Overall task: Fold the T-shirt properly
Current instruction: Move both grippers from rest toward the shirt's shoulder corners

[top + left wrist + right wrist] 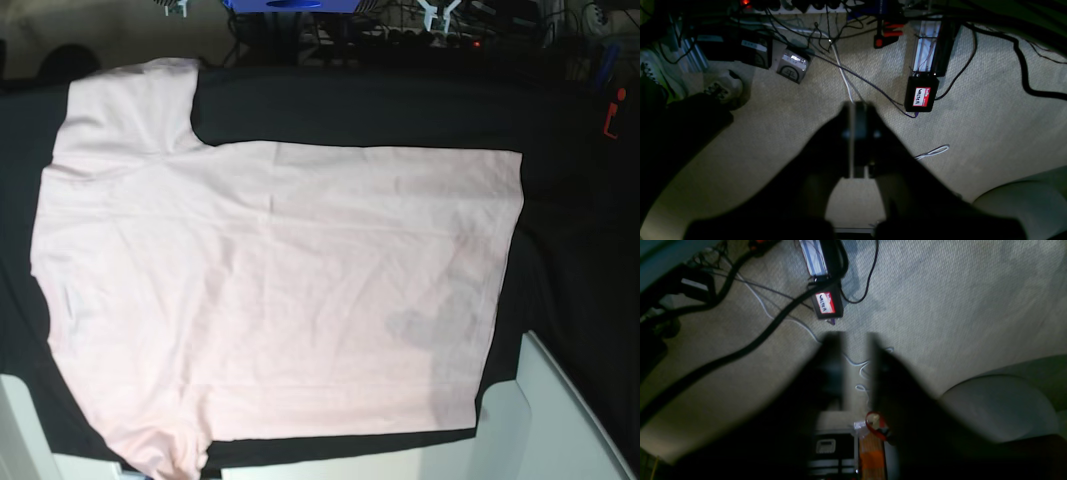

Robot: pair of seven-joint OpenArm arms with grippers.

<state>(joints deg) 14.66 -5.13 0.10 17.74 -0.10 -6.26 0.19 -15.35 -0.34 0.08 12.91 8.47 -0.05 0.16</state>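
Observation:
The pale pink T-shirt (280,290) lies flat on the black table cloth (570,220) in the base view, plain side up. Its collar and both sleeves are at the left and its hem is at the right. Neither gripper shows in that view. In the left wrist view my left gripper (853,105) hangs shut over carpet floor, holding nothing. In the right wrist view my right gripper (856,336) also points at the floor, its dark blurred fingers (831,350) nearly together with nothing between them. No wrist view shows the T-shirt.
White arm parts sit at the lower right (550,420) and lower left (20,430) of the base view. On the carpet below lie cables, a black box with a red name label (922,95) (826,303), a shoe (723,86) and a red clamp (888,33).

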